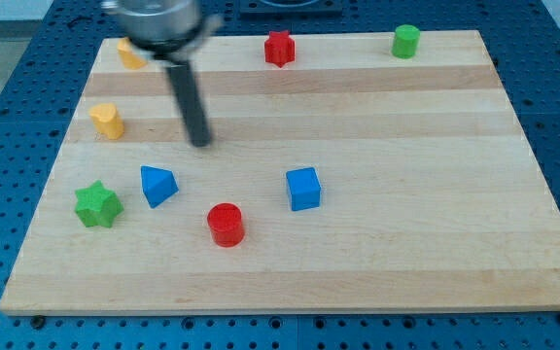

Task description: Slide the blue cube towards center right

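The blue cube (pixel 302 189) sits on the wooden board (pixel 406 243), a little below and left of the board's middle. My tip (pixel 200 143) is at the end of the dark rod, up and to the left of the cube, well apart from it. A blue triangular block (pixel 157 185) lies below and left of the tip. A red cylinder (pixel 227 225) stands below and left of the blue cube.
A green star (pixel 97 205) is at the view's left. A yellow block (pixel 108 121) is left of the tip; another yellow block (pixel 129 52) is at the top left. A red star (pixel 279 48) and a green cylinder (pixel 405 41) sit along the top edge.
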